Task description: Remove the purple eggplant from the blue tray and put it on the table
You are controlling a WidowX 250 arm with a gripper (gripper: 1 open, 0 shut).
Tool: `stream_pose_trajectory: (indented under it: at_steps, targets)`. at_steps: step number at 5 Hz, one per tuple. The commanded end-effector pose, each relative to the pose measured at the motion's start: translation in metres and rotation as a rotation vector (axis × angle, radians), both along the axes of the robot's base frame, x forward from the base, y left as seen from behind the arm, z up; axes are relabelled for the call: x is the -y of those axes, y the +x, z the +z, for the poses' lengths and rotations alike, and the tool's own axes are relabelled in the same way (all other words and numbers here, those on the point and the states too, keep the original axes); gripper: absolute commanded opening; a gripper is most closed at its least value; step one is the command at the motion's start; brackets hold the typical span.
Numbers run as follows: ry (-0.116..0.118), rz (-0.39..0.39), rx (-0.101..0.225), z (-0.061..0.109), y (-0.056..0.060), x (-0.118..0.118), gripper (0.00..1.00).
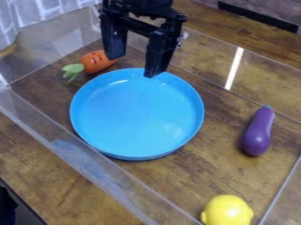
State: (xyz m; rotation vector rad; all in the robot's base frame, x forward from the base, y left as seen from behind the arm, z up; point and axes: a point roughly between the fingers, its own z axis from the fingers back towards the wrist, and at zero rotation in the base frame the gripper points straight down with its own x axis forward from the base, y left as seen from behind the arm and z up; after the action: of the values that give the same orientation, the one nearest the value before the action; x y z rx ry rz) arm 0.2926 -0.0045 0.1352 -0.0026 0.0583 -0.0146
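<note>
**Eggplant on the table, tray bare, gripper open above the far rim**

On the dark wood-grain table (47, 171), near the middle of the view, sits the blue tray (136, 114), a big round dish with a low raised rim. Nothing lies inside it; the blue floor shows all the way across.

The purple eggplant (259, 131) is out of the tray. It lies on the table to the right of the dish, clear of the rim with a strip of wood showing between them. It is set almost upright in the picture, the narrower end toward the top and the fatter end toward the bottom.

The gripper (136, 54) hangs at the top of the view, pointing down over the far edge of the tray. Its two black fingers (114, 39) stand well apart, with nothing between them. Whether the tips touch the rim cannot be told from this angle.

An orange carrot (95, 61) with a green leafy end lies just left of the gripper, beside the tray's upper left rim. A yellow lemon (226, 211) rests near the bottom edge of the view, below the eggplant and well apart from the tray.

Clear glossy edging (41, 123) runs along the left side of the table and catches the light.
</note>
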Motion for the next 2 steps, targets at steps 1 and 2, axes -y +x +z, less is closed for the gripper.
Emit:
stream_pose_trajectory:
  at_steps: [1,2]
  targets:
    - [0.000,-0.061,-0.002,-0.0001,-0.0045,0.0046,1.00]
    - [0.000,-0.083,-0.004,0.0012,-0.0019,-0.0014,1.00]
